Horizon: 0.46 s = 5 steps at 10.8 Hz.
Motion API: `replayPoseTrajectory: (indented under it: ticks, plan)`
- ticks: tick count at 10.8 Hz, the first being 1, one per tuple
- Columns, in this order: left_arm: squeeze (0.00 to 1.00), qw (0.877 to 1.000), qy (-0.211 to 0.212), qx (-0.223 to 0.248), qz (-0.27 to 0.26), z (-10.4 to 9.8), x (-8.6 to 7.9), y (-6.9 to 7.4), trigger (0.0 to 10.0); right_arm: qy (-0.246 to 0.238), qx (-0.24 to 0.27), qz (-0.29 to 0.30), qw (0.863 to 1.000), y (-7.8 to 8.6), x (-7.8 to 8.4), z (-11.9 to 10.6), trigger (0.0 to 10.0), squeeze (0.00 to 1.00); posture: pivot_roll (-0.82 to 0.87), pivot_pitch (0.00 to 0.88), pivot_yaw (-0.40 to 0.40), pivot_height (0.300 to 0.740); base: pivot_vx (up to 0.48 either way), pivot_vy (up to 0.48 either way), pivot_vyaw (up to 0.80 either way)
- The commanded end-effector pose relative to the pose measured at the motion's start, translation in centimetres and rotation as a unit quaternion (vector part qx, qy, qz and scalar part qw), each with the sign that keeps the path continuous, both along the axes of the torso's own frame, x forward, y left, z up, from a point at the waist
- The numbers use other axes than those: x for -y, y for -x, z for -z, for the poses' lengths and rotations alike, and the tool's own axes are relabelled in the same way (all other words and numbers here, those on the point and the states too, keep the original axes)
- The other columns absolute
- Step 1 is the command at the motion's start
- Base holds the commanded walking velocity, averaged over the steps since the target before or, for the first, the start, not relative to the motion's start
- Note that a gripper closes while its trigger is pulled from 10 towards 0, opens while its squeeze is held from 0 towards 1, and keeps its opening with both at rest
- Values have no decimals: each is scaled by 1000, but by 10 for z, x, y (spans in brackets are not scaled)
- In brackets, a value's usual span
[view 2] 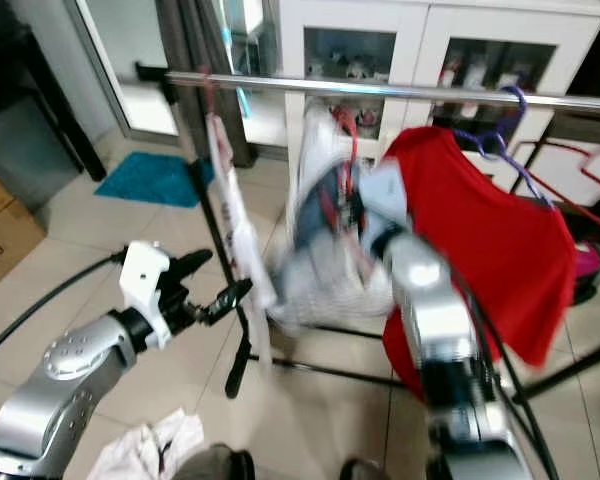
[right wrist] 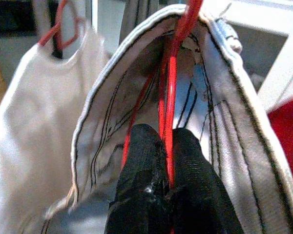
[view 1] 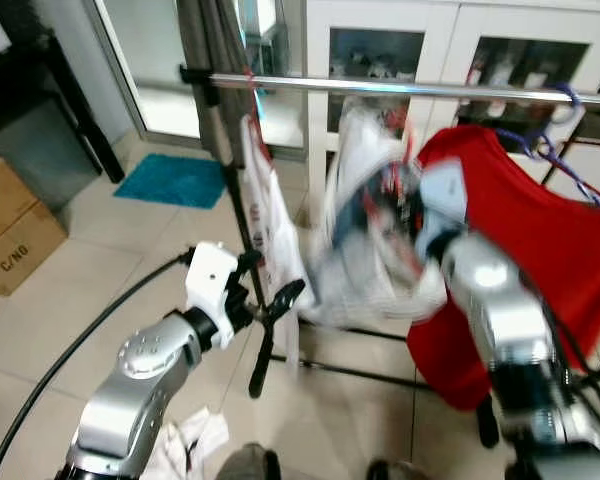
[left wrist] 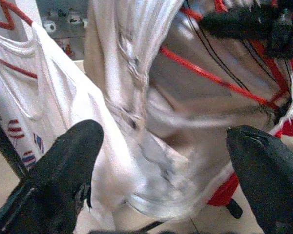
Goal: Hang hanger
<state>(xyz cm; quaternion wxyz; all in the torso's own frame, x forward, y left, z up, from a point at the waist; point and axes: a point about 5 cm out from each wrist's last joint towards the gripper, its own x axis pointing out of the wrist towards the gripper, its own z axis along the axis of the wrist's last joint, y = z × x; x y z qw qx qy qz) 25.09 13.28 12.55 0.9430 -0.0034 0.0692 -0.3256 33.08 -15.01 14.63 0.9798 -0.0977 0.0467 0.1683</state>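
Hanger (right wrist: 172,83), red wire, pinched between closed fingers of right gripper (right wrist: 167,146), raised just under rail (view 1: 410,88) mid-span; white garment (view 1: 375,270) draped on it, motion-blurred. White tank top (view 1: 265,215) hangs near rail's left end, red shirt (view 1: 540,240) on purple hanger (view 1: 550,145) toward right end. Left gripper (view 1: 265,300) low beside tank top, fingers spread wide, holding nothing. Cardboard box (view 1: 10,230) on floor at left.

The right arm is raised forward, its gripper (right wrist: 167,146) clamped tight, both black fingers pressed together on a thin red wire. The left arm is held low and bent, its gripper (left wrist: 161,161) spread wide.
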Motion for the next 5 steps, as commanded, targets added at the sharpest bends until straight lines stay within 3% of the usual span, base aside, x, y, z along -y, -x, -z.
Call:
replayPoseTrajectory:
  ticks: [1, 4, 5]
  plan:
    - [0, 1000, -2, 3, -6, -1, -2, 1, 10000, -1, 44, -9, 999, 0, -5, -21, 0, 0, -6, 0, 71, 740, -337, 0, 0]
    - [0, 1000, 0, 5, -12, -2, -1, 3, 10000, 7, 20, 11, 1000, 18, 0, -6, 0, 0, -5, 0, 58, 740, -318, 0, 0]
    - [0, 1000, -15, 12, -8, -2, 0, 1, 10000, -1, 14, -3, 1000, 23, -6, -6, 0, 0, -5, 0, 57, 740, 0, 0, 0]
